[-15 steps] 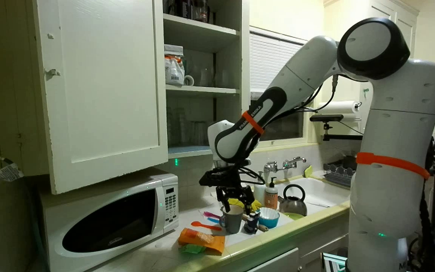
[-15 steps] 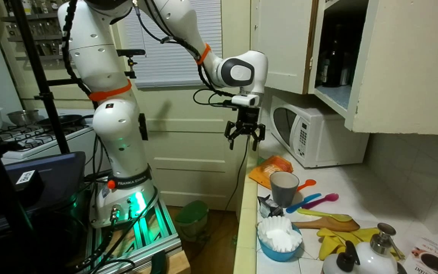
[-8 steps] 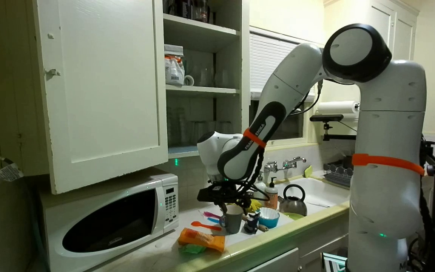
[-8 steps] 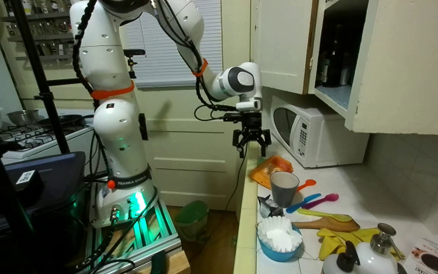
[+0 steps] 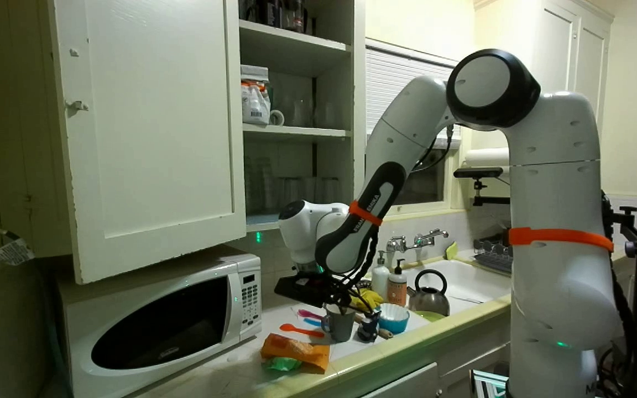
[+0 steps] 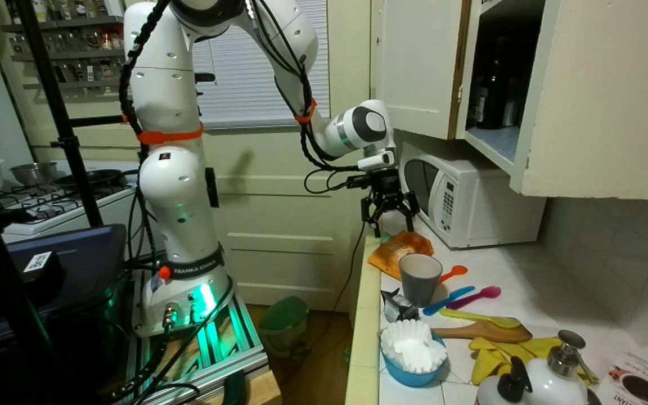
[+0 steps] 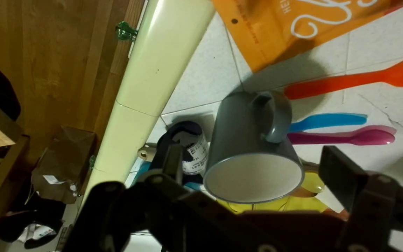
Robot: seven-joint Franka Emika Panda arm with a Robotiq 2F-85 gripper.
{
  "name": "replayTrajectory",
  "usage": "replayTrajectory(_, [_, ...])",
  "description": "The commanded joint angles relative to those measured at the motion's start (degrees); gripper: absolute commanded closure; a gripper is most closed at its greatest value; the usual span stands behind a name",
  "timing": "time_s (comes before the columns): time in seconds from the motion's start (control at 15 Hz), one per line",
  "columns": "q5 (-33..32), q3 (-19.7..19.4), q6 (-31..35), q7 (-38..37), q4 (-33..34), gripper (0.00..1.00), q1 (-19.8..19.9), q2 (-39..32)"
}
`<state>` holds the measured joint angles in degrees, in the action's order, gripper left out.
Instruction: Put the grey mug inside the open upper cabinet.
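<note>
The grey mug [image 5: 342, 326] stands upright on the counter, its handle toward the microwave side in an exterior view. My gripper [image 6: 394, 232] hangs tilted above the counter in an exterior view, higher than the mug and apart from it. In the wrist view the grey mug [image 7: 234, 136] appears between the spread fingers, its pale inside facing the camera; the gripper [image 7: 255, 164] is open and touches nothing that I can see. The open upper cabinet [image 5: 296, 132] shows its white shelves above the microwave, its panelled door [image 5: 152, 132] swung wide.
A white microwave [image 5: 175, 326] sits below the cabinet door. Around the mug lie an orange pouch [image 6: 403, 250], coloured spoons [image 6: 478, 297], a small dark cup [image 5: 369, 327] and a teal bowl [image 6: 411, 376]. Soap bottles [image 5: 397, 287] and a kettle [image 5: 429, 296] stand near the sink.
My gripper has come lower and tilted, moving toward the microwave side in an exterior view. The jaws have stayed open. The grey mug has not moved.
</note>
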<state>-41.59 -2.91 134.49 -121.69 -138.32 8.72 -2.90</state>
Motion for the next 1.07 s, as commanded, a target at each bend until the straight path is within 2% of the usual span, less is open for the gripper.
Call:
replayTrajectory(0.0, [0.97, -1.56, 1.37, -1.23, 0.38, 0.0, -1.56, -0.92])
replayTrajectory(0.73, [2.13, -4.34, 0.41, -11.41, 6.58, 0.0, -2.88, -9.12])
replayTrajectory(0.8, [2.86, -4.64, 0.23, -10.97, 7.48, 0.01, -2.91, -10.17])
replayTrajectory(1.0, [4.62, -5.45, -0.07, -9.69, 9.66, 0.14, -3.09, -12.4])
